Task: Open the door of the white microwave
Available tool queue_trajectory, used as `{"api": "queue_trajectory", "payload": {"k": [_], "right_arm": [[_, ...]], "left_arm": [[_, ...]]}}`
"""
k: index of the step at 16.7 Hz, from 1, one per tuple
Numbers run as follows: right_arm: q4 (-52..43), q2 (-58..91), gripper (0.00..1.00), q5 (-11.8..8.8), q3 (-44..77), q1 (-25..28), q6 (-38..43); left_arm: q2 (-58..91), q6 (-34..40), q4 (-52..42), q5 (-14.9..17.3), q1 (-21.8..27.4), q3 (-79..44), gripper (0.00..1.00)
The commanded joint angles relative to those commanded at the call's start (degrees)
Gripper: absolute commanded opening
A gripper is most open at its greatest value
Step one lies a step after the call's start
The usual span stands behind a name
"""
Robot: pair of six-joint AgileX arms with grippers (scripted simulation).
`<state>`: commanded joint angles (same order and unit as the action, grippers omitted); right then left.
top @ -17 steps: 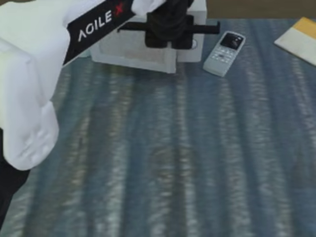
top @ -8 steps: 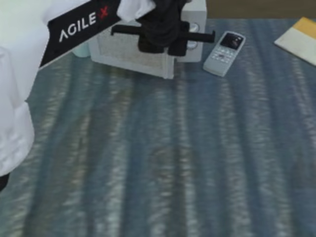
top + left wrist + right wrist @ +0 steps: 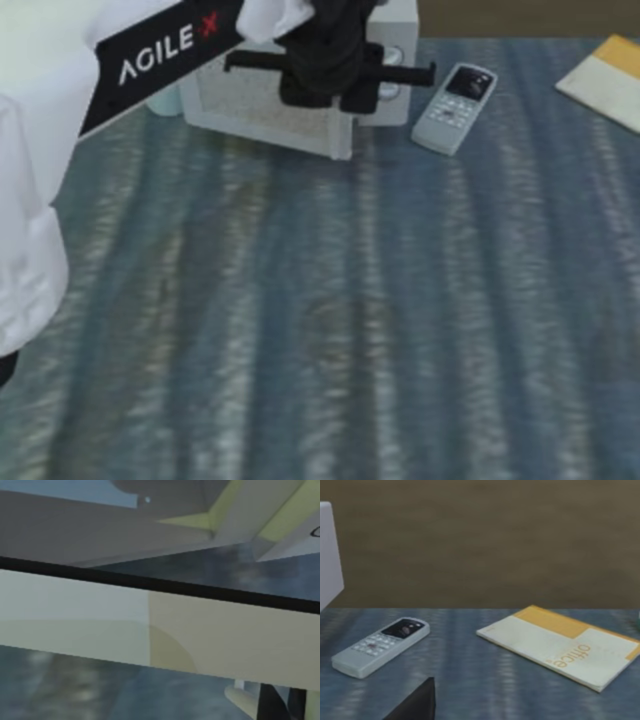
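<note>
Since our left gripper [image 3: 335, 90] hangs over the white microwave [image 3: 300, 85] at the table's far left, its door [image 3: 265, 110] ajar, we cannot tell its grip (fingers hidden); a slip could swing the wrist into the remote control [image 3: 453, 107].

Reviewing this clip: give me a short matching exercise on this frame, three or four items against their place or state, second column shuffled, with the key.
Items:
1. door
2. grey remote control
3. booklet
4. left claw

Descriptions:
A. at the table's far right edge
B. over the front of the white microwave
C. swung partly outward
D. lying just right of the microwave

Pairs: 1-C, 2-D, 3-A, 4-B
</note>
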<state>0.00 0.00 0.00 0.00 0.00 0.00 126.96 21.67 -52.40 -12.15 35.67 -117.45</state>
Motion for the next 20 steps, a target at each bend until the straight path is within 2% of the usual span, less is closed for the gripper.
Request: {"api": "queue_trajectory", "payload": {"k": [14,20], "right_arm": [[0.0,0.0,1.0,0.0,0.0,0.0,0.0],[0.0,0.0,1.0,0.0,0.0,0.0,0.0]], "left_arm": [[0.0,0.0,0.0,0.0,0.0,0.0,0.0],[-3.0,-3.0,2.4,1.7,-0.3,4.9,0.0]]}}
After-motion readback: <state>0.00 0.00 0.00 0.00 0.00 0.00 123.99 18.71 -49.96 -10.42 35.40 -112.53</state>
